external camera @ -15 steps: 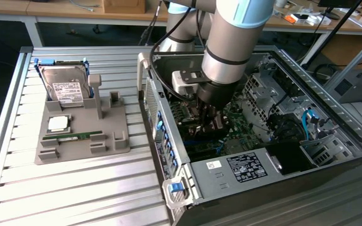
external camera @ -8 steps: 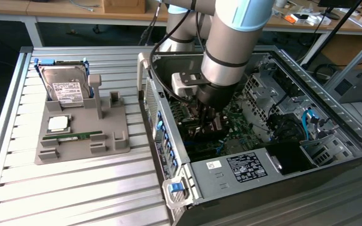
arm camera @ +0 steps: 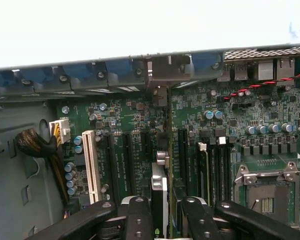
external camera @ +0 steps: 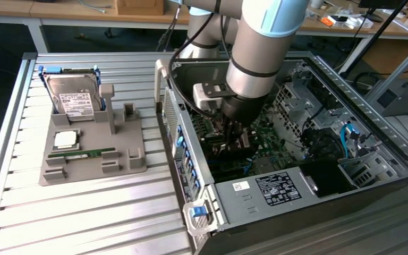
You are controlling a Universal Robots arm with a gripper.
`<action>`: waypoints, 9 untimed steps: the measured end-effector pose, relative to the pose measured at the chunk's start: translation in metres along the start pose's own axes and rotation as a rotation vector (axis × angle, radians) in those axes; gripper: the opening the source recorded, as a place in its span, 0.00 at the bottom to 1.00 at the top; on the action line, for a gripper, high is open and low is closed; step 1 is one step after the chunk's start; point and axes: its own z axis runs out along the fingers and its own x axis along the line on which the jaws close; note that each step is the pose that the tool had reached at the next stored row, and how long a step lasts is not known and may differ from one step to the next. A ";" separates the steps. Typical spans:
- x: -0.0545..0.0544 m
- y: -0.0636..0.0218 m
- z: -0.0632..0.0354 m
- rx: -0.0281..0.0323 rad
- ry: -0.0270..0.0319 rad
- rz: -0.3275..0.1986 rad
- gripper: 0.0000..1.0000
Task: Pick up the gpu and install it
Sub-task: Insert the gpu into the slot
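Note:
My gripper (external camera: 232, 130) reaches down into the open computer case (external camera: 189, 159), just above the green motherboard (external camera: 278, 135). In the wrist view the gripper (arm camera: 162, 220) is shut on the gpu (arm camera: 160, 187). The gpu is seen edge-on as a thin upright card between the two black fingers (arm camera: 139, 217). It runs along a black expansion slot toward the case's rear wall, and its silvery bracket end (arm camera: 162, 75) stands among the blue slot latches. Whether the card's lower edge sits fully in the slot is hidden.
A grey fixture (external camera: 94, 159) on the slatted table at the exterior view's left carries a hard drive (external camera: 73, 98), a processor (external camera: 66, 139) and a memory stick (external camera: 83, 154). Near the card stand a white slot (arm camera: 90, 165), a cable bundle (arm camera: 35, 142) and the processor socket (arm camera: 265, 195).

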 end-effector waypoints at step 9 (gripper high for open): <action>0.001 0.0020 0.0021 0.0001 -0.0002 0.000 0.27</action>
